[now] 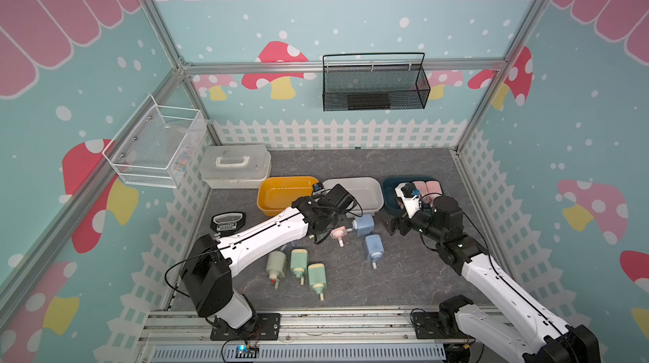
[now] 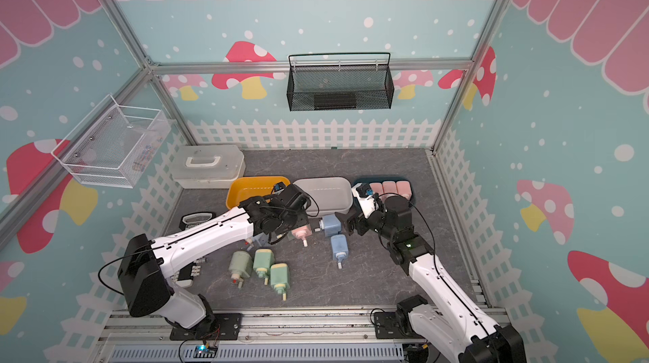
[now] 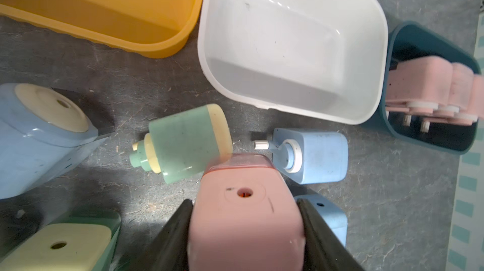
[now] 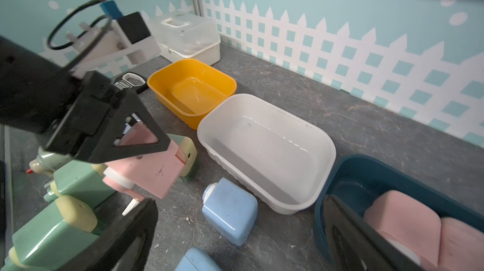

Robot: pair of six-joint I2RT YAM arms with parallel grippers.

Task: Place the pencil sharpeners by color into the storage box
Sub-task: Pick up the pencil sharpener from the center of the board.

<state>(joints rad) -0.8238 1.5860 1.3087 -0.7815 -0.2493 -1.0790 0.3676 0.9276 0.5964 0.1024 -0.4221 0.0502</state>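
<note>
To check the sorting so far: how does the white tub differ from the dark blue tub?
The white tub is empty; the dark blue tub holds three pink sharpeners. The white tub stands in the middle of the row, beside the yellow tub; the dark blue tub stands at the row's end. Both are open, rounded plastic tubs on the grey table.

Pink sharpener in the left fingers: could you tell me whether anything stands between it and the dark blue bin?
Yes: the open right gripper hangs between pink sharpener and dark blue bin, beside a blue sharpener.
</note>
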